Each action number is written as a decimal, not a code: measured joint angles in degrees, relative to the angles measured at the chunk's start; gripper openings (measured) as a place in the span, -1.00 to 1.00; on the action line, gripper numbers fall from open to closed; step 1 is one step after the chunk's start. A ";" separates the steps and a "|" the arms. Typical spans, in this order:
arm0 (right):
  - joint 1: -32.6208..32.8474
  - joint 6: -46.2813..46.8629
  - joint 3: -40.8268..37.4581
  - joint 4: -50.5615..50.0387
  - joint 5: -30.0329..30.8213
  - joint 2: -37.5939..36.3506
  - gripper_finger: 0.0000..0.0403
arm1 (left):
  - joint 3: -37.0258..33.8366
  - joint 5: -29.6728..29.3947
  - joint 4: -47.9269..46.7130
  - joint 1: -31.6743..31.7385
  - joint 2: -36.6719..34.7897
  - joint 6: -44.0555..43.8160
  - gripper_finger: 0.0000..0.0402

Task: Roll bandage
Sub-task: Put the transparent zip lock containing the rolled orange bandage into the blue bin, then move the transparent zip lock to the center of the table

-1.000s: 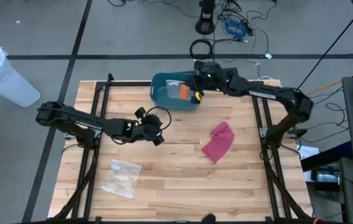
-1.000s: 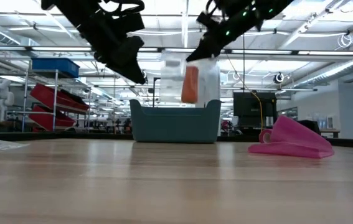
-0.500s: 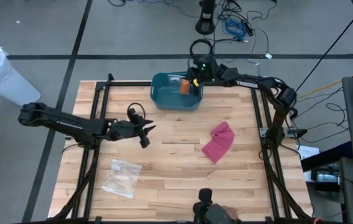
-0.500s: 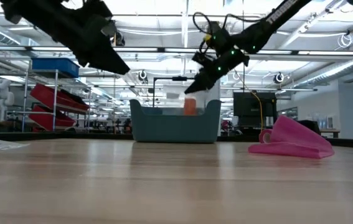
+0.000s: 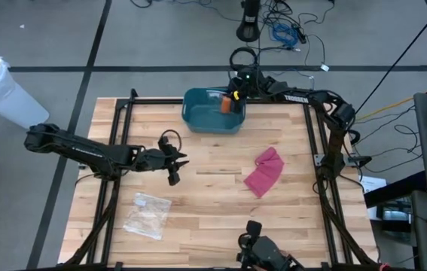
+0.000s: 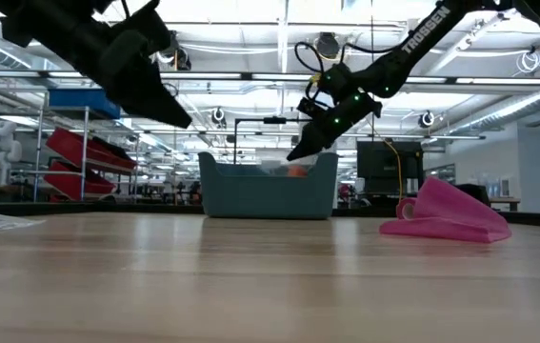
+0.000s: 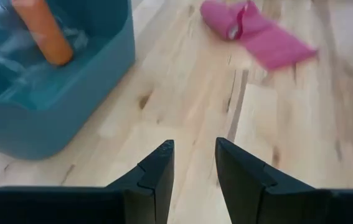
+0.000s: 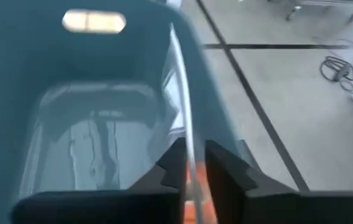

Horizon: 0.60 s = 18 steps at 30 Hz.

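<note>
A pink bandage (image 5: 263, 172) lies loosely crumpled on the wooden table, right of centre; it also shows in the low view (image 6: 446, 214) and the left wrist view (image 7: 251, 31). My right gripper (image 5: 233, 100) is over the teal bin (image 5: 198, 119) at the far edge, opening to let go of a clear bag holding an orange roll (image 7: 42, 34). My left gripper (image 5: 174, 161) is open and empty above the table, left of centre, its fingers (image 7: 157, 171) apart. The clear bag's upper edge (image 8: 186, 140) stands loose between my right gripper's two slightly parted fingers. The fingers come slanting down from the far right side. The bag is below them inside the bin, with the orange roll (image 6: 295, 171) low behind the bin's wall.
A second clear plastic bag (image 5: 147, 214) lies flat on the table's near left. A dark frame (image 5: 123, 113) runs round the table. A dark object (image 5: 262, 252) shows at the near edge. Bare wood lies between the bin and the bandage.
My right gripper has gone down and a little toward the far edge, lowering the clear bag with the orange roll from above the bin into it. My left gripper has drawn back toward the table's left, away from the bin.
</note>
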 joint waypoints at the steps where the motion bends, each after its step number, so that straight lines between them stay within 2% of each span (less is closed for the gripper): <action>1: -0.21 0.91 0.00 0.41 0.08 -0.37 -0.71 | 0.00 0.41 -0.50 -0.07 0.48 0.00 -0.39; 5: -0.69 3.78 0.02 3.28 4.34 -1.96 -0.42 | 0.00 1.40 -0.61 -0.24 1.77 -1.38 -0.39; 7: -0.87 5.81 0.02 2.80 4.44 -2.71 -0.29 | 0.00 2.61 -0.70 -0.26 2.08 -4.06 -0.39; 10: -0.71 11.15 0.02 -0.75 -0.61 -4.47 -0.15 | 0.00 5.44 -0.91 -0.66 0.86 -8.78 -0.39; 13: 1.01 14.69 -1.09 -2.69 -6.98 -6.62 -0.13 | 0.00 5.56 -3.15 -2.92 -2.24 -10.71 -0.39; 18: 7.53 15.77 -7.88 -1.85 -7.29 -14.16 -0.20 | 0.00 2.15 -11.10 -8.16 -8.98 -17.83 -0.39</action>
